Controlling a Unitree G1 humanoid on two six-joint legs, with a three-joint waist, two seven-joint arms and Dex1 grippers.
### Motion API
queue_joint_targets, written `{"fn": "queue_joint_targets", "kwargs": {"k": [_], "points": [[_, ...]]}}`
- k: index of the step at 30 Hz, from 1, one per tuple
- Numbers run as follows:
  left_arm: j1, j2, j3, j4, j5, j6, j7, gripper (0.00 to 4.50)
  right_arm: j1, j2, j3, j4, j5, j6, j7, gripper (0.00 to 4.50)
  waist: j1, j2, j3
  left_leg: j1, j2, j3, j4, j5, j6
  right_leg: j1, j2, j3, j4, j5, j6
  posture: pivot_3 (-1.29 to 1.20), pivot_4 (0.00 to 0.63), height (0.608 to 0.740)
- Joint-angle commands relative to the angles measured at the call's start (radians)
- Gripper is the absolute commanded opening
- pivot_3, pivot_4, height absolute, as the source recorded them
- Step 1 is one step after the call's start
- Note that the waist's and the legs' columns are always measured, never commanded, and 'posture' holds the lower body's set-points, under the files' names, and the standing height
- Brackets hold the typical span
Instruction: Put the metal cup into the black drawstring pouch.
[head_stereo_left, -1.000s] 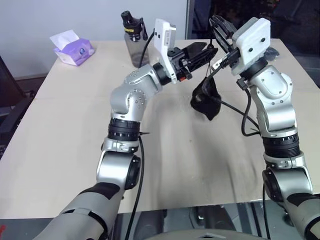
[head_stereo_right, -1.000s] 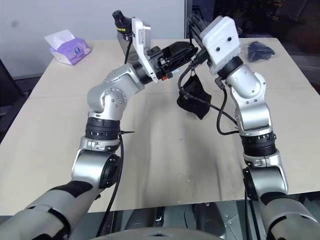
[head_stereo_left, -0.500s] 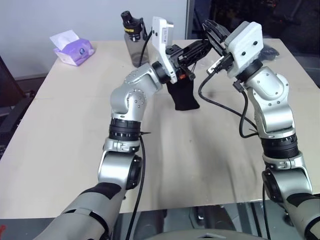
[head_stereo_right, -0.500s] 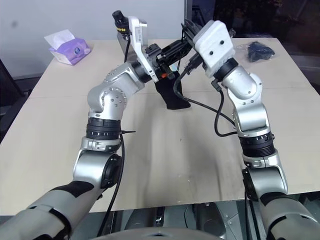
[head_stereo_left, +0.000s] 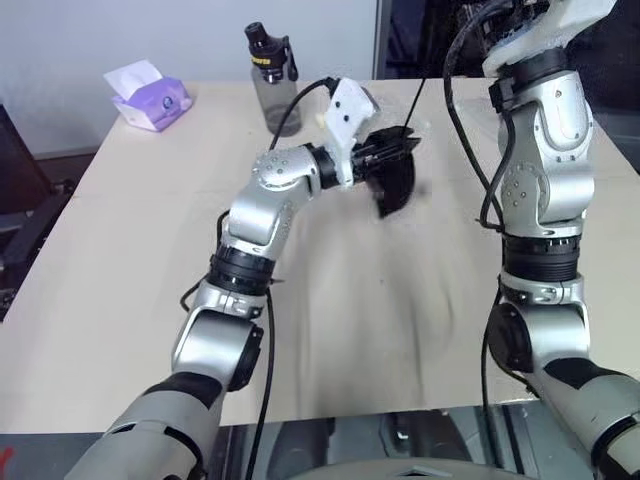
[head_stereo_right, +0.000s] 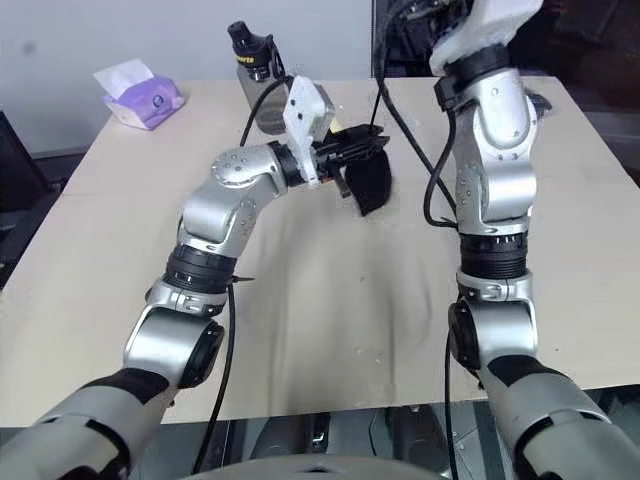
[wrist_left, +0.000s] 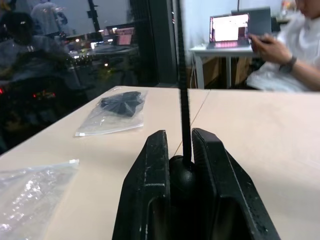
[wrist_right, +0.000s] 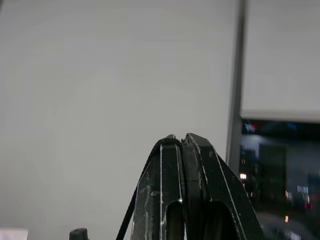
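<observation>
While drawing the mouth shut, keep to the order from the smoky-grey transparent bottle with black cap (head_stereo_left: 268, 75) rightward. Ignore the purple tissue box (head_stereo_left: 148, 100) left of that bottle.

Just right of the bottle and a little nearer: hold the left gripper (head_stereo_left: 400, 152) as is, black fingers pinched tight on the gathered neck of the soft matte black drawstring pouch (head_stereo_left: 398, 185), with the bag hanging under them above the beige table (head_stereo_left: 120, 260). Keep that pinch firm and steady as the anchor; avoid letting the neck slide through.

Small shiny metal cup: hidden, judged to be inside the pouch, so avoid tipping the bag mouth-down.

Further right of the bottle and higher: pull with the right gripper (wrist_right: 181, 136), fingers pressed together, apparently on the thin black cord (wrist_left: 184, 100) rising straight from the pinched neck. Pull along the cord's own line, smoothly, stopping once the fabric bunches fully; no jerking, lest the cord slip free.

Compared with a second ago: left fingers then wider apart, now clamped; right arm then low beside the left, now lifted well up and away; pouch then dangling further right of the bottle, now closer to it; cord now stretched between the two grippers.
</observation>
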Motion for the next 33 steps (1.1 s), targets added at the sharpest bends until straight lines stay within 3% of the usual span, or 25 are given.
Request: {"fn": "queue_joint_targets", "kwargs": {"k": [1,2,6,8,11,15,19,22,25,29,33], "points": [[0.056,0.003,0.004,0.060,0.000,0.043,-0.031,1.20,-0.064,-0.033,-0.058,-0.101,0.029,-0.069,-0.019,0.00,-0.001,0.000,0.000,0.000,0.000,0.000,0.000,0.000,0.000,0.000,0.000,0.000,0.000,0.000,0.000,0.00,0.150,0.740],[0.055,-0.003,0.019,0.051,-0.019,0.050,-0.036,1.45,-0.053,-0.034,-0.047,-0.104,0.031,-0.060,-0.009,0.00,-0.002,0.001,0.000,0.000,0.000,0.000,0.000,0.000,0.000,0.000,0.000,0.000,0.000,0.000,0.000,0.00,0.150,0.740],[0.065,-0.047,0.112,0.026,-0.087,-0.008,-0.020,3.30,0.001,-0.064,0.015,-0.123,0.019,-0.019,0.054,0.00,-0.003,0.000,0.000,-0.003,0.000,-0.001,0.000,0.000,0.000,-0.003,0.000,-0.001,0.001,0.000,0.000,0.00,0.150,0.740],[0.099,-0.041,0.147,-0.033,-0.157,0.024,-0.071,3.30,0.024,-0.082,0.034,-0.124,0.000,-0.021,0.076,0.00,-0.003,0.000,0.000,-0.011,0.000,-0.001,0.003,0.000,0.000,-0.012,0.000,-0.001,0.005,0.000,0.000,0.00,0.150,0.740],[0.158,-0.006,0.184,-0.132,-0.247,0.109,-0.120,3.30,0.043,-0.091,0.035,-0.132,0.006,-0.013,0.081,0.00,-0.007,0.001,0.000,-0.010,0.001,-0.001,0.003,0.000,0.000,-0.012,0.000,-0.001,0.005,0.000,0.000,0.00,0.150,0.740],[0.236,0.081,0.235,-0.193,-0.269,0.179,-0.097,3.30,0.076,-0.102,0.048,-0.163,0.036,0.025,0.121,0.00,-0.006,0.001,0.000,-0.010,0.001,-0.001,0.003,0.000,0.000,-0.012,0.000,-0.001,0.005,0.000,0.000,0.00,0.150,0.740],[0.323,0.185,0.271,-0.207,-0.245,0.202,-0.085,3.39,0.115,-0.107,0.083,-0.212,0.084,0.082,0.193,1.30,-0.008,0.001,0.000,-0.010,0.001,-0.001,0.003,0.000,0.000,-0.011,0.000,-0.001,0.005,0.000,0.000,0.00,0.150,0.740],[0.389,0.234,0.272,-0.254,-0.255,0.230,-0.091,3.39,0.143,-0.121,0.094,-0.240,0.111,0.128,0.225,2.75,-0.003,0.001,0.000,-0.010,0.001,-0.002,0.003,0.000,0.000,-0.012,0.000,-0.002,0.005,0.000,0.000,0.00,0.150,0.740],[0.519,0.301,0.293,-0.352,-0.274,0.302,-0.086,3.39,0.250,-0.205,0.076,-0.277,0.169,0.245,0.304,4.23,0.002,-0.002,-0.002,-0.011,0.001,-0.002,0.003,0.000,0.000,-0.011,-0.001,-0.002,0.004,0.000,0.000,0.00,0.150,0.740],[0.708,0.379,0.325,-0.446,-0.257,0.288,-0.100,3.39,0.410,-0.333,-0.006,-0.315,0.328,0.356,0.449,4.23,0.006,-0.001,-0.001,-0.011,0.001,-0.001,0.003,0.000,0.000,-0.011,-0.003,-0.002,0.001,0.000,0.000,0.00,0.150,0.740],[0.859,0.424,0.350,-0.476,-0.208,0.217,-0.100,3.39,0.570,-0.403,-0.086,-0.243,0.388,0.361,0.557,4.23,0.005,-0.002,-0.002,-0.010,0.001,0.000,0.003,0.000,0.000,-0.010,-0.002,-0.002,0.001,0.000,0.000,0.00,0.150,0.740]]}}
